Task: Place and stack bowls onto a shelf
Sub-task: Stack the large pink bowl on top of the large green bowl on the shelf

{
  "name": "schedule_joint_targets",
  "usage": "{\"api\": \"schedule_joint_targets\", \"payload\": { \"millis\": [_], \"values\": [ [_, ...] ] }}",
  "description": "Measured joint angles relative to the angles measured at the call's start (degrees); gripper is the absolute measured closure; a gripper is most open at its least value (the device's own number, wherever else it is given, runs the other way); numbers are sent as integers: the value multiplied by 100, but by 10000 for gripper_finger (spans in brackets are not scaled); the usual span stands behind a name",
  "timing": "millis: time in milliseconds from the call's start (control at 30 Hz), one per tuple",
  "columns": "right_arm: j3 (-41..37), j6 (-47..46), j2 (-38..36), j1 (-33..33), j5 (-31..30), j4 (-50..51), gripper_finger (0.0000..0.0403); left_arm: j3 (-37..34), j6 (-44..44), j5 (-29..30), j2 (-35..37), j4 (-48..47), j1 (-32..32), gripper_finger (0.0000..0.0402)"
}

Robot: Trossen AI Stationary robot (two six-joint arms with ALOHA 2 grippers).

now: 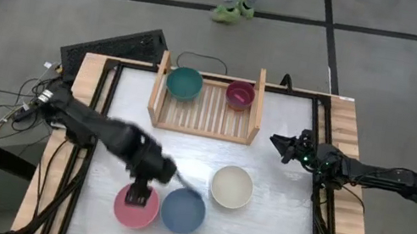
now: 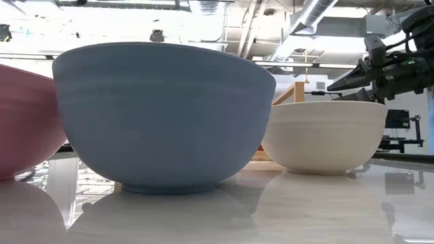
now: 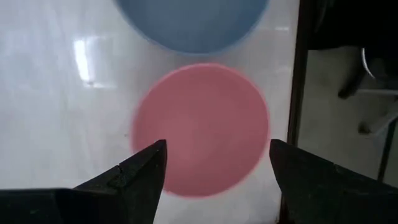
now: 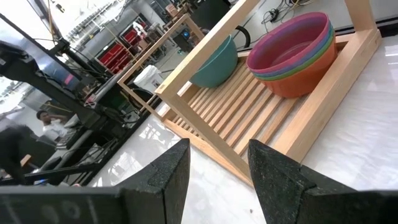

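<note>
A pink bowl (image 1: 136,207) stands on its base near the table's front edge, with a blue bowl (image 1: 183,211) right beside it and a cream-white bowl (image 1: 231,186) farther back to the right. My left gripper (image 3: 217,146) hovers open above the pink bowl (image 3: 200,127), pointing steeply down and touching nothing. On the wooden shelf (image 1: 206,104) at the far side rest a teal bowl (image 1: 184,83) and a stack of smaller bowls with a magenta one on top (image 4: 292,53). My right gripper (image 4: 219,149) waits open at the table's right edge, facing the shelf.
The table has a black frame (image 1: 320,214) along its sides. The shelf's slatted base (image 4: 236,118) is bare between the teal bowl and the stack. A person's feet (image 1: 234,10) show on the floor beyond the far edge.
</note>
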State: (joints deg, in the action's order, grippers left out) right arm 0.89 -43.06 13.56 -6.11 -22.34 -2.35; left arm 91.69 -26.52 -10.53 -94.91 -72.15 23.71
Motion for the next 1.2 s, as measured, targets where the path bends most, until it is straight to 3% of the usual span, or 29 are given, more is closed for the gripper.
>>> {"api": "schedule_joint_targets", "payload": {
  "millis": [400, 567, 733, 1000, 1200],
  "values": [
    [0, 1, 0, 0, 2, 0, 214, -1847, 197, 254, 139, 957, 334, 134],
    [0, -42, -2, 0, 0, 0, 214, -1974, -2, 437, 427, 981, 169, 134],
    [0, -42, 0, 0, 2, 0, 214, -1968, -1, 1077, 625, 1061, 152, 134],
    [0, -49, 0, 1, -1, 0, 214, -2779, 575, 588, 570, 1937, 29, 134],
    [0, -59, -1, 1, -1, 0, 214, -3227, 964, 540, 570, 2465, -220, 134]
  ]
}}
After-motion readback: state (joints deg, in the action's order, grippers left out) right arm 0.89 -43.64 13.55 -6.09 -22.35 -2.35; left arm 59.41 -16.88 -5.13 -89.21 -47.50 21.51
